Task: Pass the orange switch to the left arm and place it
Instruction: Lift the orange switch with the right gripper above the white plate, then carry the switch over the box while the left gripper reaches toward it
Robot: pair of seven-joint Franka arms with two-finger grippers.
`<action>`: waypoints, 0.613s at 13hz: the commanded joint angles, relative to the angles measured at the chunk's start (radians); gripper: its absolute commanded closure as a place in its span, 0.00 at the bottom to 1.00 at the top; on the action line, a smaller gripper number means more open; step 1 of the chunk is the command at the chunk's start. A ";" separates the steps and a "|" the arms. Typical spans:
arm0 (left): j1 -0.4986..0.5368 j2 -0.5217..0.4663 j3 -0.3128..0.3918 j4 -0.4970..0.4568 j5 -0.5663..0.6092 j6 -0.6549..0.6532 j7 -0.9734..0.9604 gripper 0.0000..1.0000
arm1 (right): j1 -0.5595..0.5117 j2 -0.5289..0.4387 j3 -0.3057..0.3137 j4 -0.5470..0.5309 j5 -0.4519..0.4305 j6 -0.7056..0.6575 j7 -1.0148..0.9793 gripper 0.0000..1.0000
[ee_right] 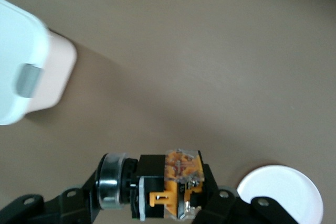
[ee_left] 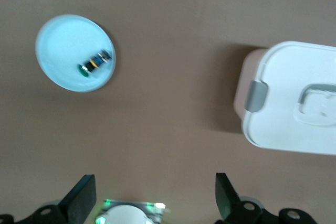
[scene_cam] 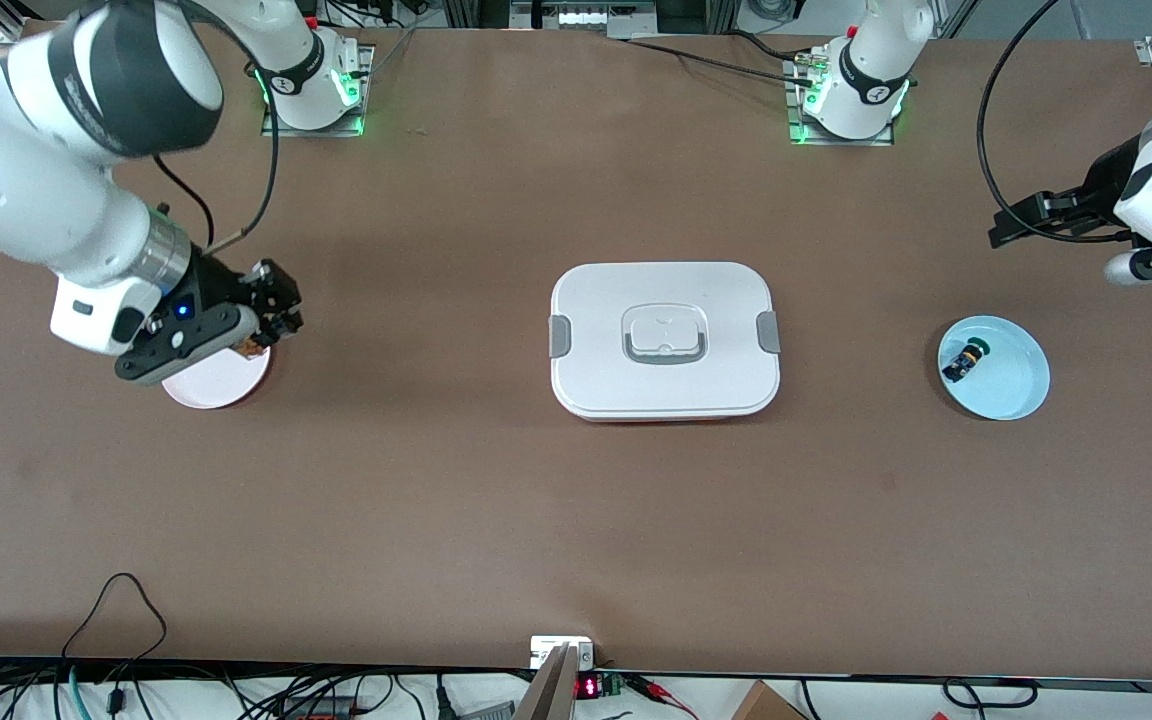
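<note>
Right wrist view shows your right gripper (ee_right: 157, 195) clamped on the orange switch (ee_right: 168, 182), lifted over the pink plate (scene_cam: 221, 378); the box (scene_cam: 664, 340) lies between it and your waiting, wide-open left gripper (ee_left: 155, 195).

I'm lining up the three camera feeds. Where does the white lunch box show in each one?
Front view: the box sits mid-table, between the two plates.
Left wrist view: it fills the picture's edge, one grey clip facing the blue plate.
Right wrist view: only a corner shows at the picture's edge, with a clip.
Shared landmark: the box's grey side clips.
</note>
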 commanded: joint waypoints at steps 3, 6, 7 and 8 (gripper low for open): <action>0.253 0.233 0.008 0.104 -0.462 -0.262 0.153 0.00 | 0.040 0.003 0.100 0.106 0.128 0.027 -0.128 1.00; 0.287 0.379 0.005 0.096 -0.772 -0.376 0.143 0.00 | 0.088 0.014 0.137 0.101 0.267 0.160 -0.272 1.00; 0.275 0.390 -0.001 0.093 -0.833 -0.373 0.137 0.00 | 0.097 0.015 0.143 0.092 0.348 0.202 -0.286 1.00; 0.264 0.407 -0.012 0.090 -0.888 -0.373 0.130 0.00 | 0.099 0.020 0.143 0.090 0.430 0.222 -0.317 1.00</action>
